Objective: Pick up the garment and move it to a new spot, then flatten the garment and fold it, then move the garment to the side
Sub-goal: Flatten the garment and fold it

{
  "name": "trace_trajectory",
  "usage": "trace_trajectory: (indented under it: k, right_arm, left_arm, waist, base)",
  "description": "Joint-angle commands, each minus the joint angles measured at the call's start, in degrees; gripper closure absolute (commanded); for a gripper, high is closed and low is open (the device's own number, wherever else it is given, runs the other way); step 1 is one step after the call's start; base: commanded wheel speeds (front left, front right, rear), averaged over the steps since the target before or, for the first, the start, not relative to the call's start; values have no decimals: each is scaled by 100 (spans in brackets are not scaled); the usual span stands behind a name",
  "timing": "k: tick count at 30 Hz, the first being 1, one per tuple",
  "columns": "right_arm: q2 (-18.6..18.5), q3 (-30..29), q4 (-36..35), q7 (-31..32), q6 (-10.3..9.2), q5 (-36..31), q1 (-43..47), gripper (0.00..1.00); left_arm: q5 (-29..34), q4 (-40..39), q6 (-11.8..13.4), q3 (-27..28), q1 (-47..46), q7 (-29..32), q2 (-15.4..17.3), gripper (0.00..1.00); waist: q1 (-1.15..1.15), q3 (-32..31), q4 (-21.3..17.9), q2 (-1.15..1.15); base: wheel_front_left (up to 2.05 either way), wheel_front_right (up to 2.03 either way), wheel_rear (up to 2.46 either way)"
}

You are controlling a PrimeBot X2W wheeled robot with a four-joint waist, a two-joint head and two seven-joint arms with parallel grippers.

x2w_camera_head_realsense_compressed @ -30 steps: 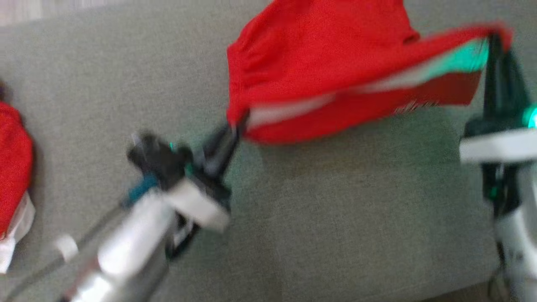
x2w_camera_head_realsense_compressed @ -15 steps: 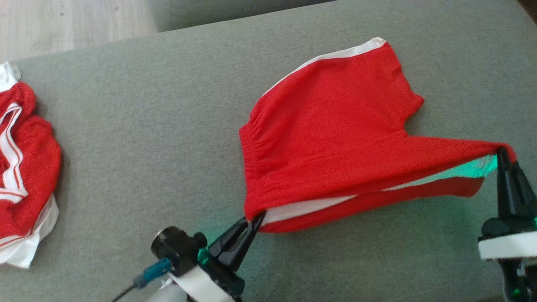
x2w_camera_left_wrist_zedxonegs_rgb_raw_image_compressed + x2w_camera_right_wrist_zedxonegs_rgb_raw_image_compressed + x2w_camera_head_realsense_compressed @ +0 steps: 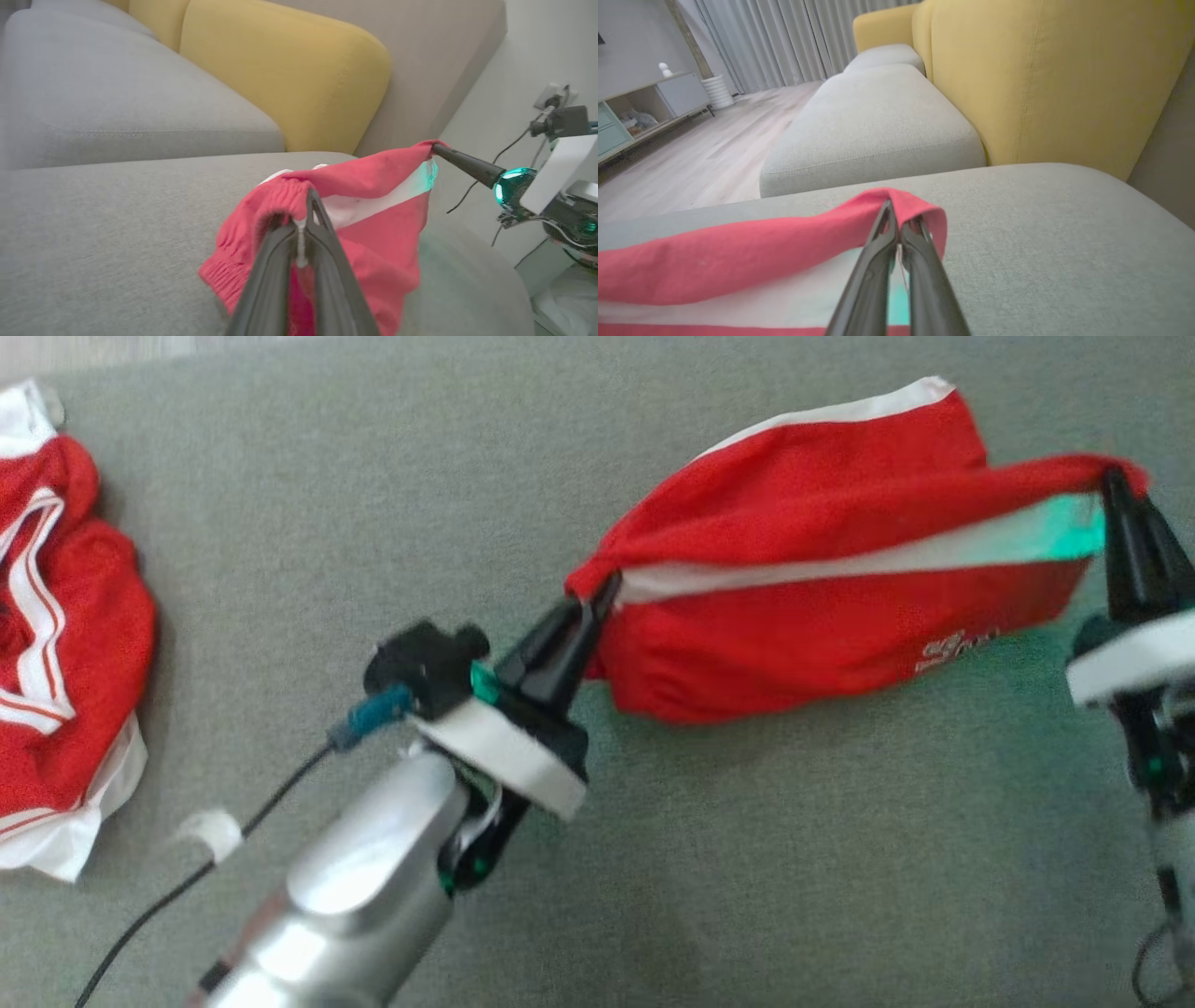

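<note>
Overhead, left gripper (image 3: 602,593) and right gripper (image 3: 1111,483) clamped on red shorts (image 3: 822,625), heaped garment (image 3: 70,616) leftward — wrist-side, yellow cushion (image 3: 289,70).

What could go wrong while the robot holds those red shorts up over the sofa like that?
The left jaws and the right jaws each pinch only a thin bit of the red shorts, so the cloth may slip free. The shorts sag doubled over between them and could land creased on the sofa seat rather than flat. Another red garment lies at the seat's left end; a sideways move might tangle the two.
</note>
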Motion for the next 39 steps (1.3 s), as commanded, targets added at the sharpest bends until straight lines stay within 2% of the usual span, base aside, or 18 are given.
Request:
trace_trajectory:
  k: [1,4,10,15,16,17,18,19,20,21,26,33,39]
  right_arm:
    - [-167,208,75,32,43,77,-349,100]
    - [-207,452,605,55,43,112,-882,100]
    - [-169,966,1672,-178,43,97,-1771,100]
    - [-121,1281,2224,-526,43,116,-2285,100]
    - [-114,1357,2351,-604,43,129,-2391,100]
    - [-105,1438,2477,-648,43,153,-2487,100]
    - [-92,1515,2598,-700,43,179,-2575,85]
    - [-83,1585,2718,-757,43,207,-2659,67]
    - [-70,1645,2830,-819,43,245,-2734,20]
    - [-57,1696,2917,-903,43,287,-2803,0]
    - [-45,2007,2999,-1237,43,591,-2880,0]
    - [-185,2294,2725,-1357,43,1032,-2459,0]
    - [-343,2307,2744,-1368,43,1296,-2051,0]
  left_arm:
    - [-15,80,105,310,-354,13,-47,100]
    - [-5,509,206,393,-656,-6,-214,100]
    - [-7,1180,108,358,-1025,-179,-414,100]
    - [30,1531,69,349,-1194,-311,-504,100]
    - [36,1598,60,342,-1227,-335,-528,90]
    - [44,1655,50,335,-1261,-356,-551,74]
    - [49,1711,42,332,-1284,-376,-571,52]
    - [44,1762,35,343,-1301,-392,-590,13]
    - [53,1803,34,364,-1317,-408,-607,0]
    - [67,1830,32,387,-1327,-421,-623,0]
    - [283,1498,110,799,-1190,-445,-672,0]
    - [1466,-14,680,1948,-105,-448,-584,0]
    - [2256,-1227,1058,2819,1124,-448,-679,0]
  waist:
    - [-1,154,60,0]
    - [-1,297,88,0]
    - [-1,504,114,0]
    - [-1,634,151,0]
    - [-1,662,165,0]
    - [-1,695,181,0]
    - [-1,711,188,0]
    - [-1,721,194,0]
    - [-1,727,202,0]
    - [-1,732,209,0]
    - [-1,664,229,0]
    - [-1,436,241,0]
    - [-1,194,384,0]
  base:
    - [0,0,0]
    - [0,0,0]
    - [0,0,0]
    - [0,0,0]
    - [0,0,0]
    - [0,0,0]
    - [0,0,0]
    - [0,0,0]
    - [0,0,0]
    - [0,0,0]
    - [0,0,0]
    - [0,0,0]
    - [0,0,0]
